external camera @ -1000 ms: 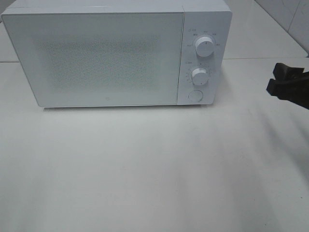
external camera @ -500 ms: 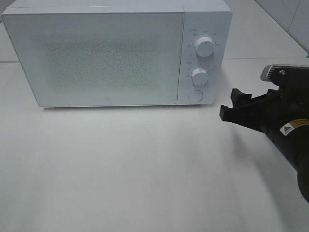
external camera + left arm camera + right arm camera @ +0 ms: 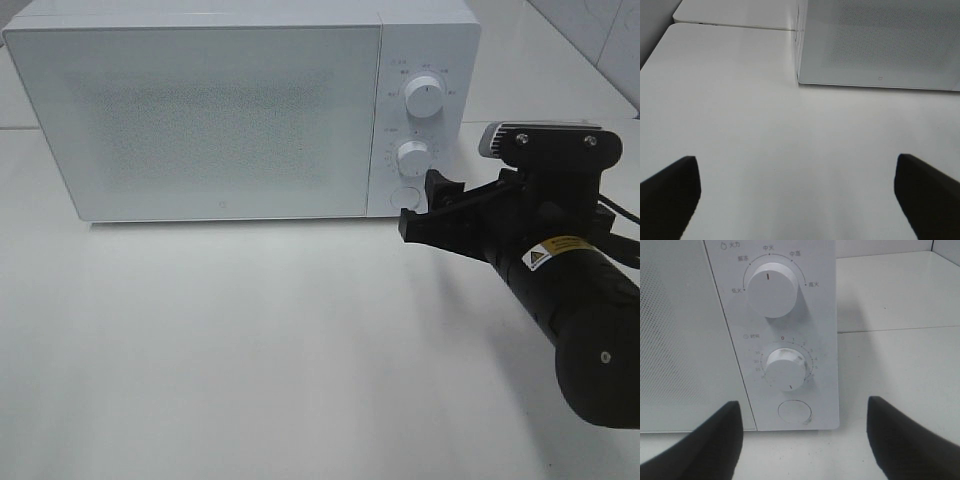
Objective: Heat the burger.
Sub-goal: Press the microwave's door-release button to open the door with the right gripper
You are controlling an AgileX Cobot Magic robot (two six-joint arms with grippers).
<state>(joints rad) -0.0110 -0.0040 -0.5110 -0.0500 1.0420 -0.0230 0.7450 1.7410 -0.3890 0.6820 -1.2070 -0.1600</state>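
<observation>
Counter: white, matte counter (image 3: 250,350) fills the lower two thirds of the high view; pale wall tiles (image 3: 600,40) show at upper right.
Burger: not seen in any view. It is not on the bare counter and not in either hand. Whether it sits behind the closed door cannot be told, so its direction from the hands and its axis are unknown.
Microwave: white microwave (image 3: 230,110) across the upper left of the high view. Its frosted door (image 3: 200,120) is shut and too opaque to see through.
Controls: the panel at the right end carries an upper knob (image 3: 772,290), a lower knob (image 3: 786,371) with its mark pointing down away from the 0, and a round button (image 3: 795,411) at the foot.
Key relation: the round button lies straight ahead of the right hand (image 3: 420,203), centred between its two fingers in the wrist view. Whether a fingertip touches the panel cannot be told.
Right hand: fingers apart and holding nothing, at centre right of the high view beside the panel's lower corner.
Left hand: the left hand (image 3: 800,195) has its fingers spread wide and holds nothing. It is over bare counter, and the door's lower corner is near the top of its view. It is absent from the high view.
Nearer arm: the right, by far.
Likely next: pressing the button, probably to release the door.
</observation>
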